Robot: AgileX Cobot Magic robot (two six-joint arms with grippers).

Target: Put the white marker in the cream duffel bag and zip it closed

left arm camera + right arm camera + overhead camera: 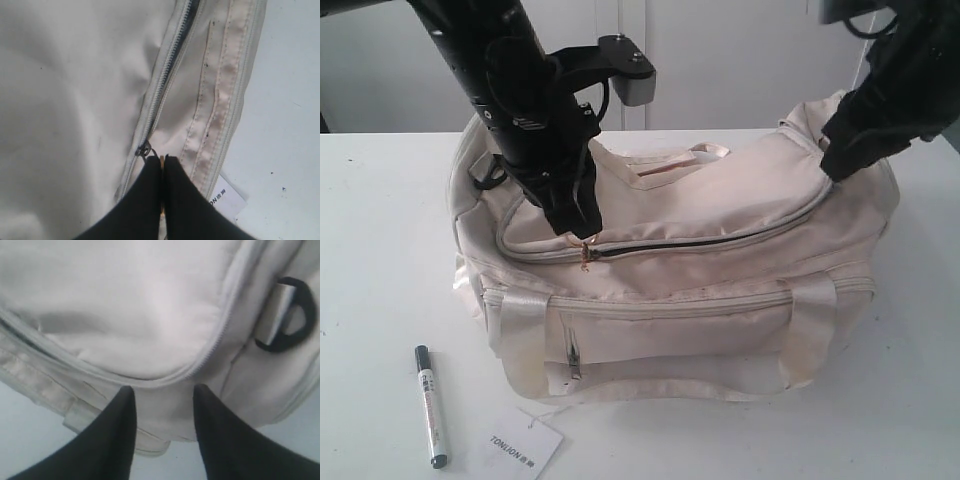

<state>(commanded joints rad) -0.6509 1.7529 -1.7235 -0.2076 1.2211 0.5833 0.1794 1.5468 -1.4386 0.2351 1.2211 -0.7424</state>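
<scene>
- Our left gripper [162, 160] is pinched tight on the zip pull [587, 252], with the arm slanting down over the left end of the cream duffel bag [720, 205].
- Our right gripper [163, 388] has its jaws apart against the bag's right end, grasping nothing.
- The white marker [430, 405] lies on the table [380, 250] in front of the bag.
- We judge the step to be opening the zip; the next move calls for a steady pull along its curve.

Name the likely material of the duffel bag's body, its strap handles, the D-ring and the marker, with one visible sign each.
Cream duffel bag: woven fabric, matte, creases softly. Strap handles: satin-like ribbon, glossy sheen. D-ring: black, smooth, plastic or coated metal; cannot tell. White marker: probably plastic, smooth printed barrel.
</scene>
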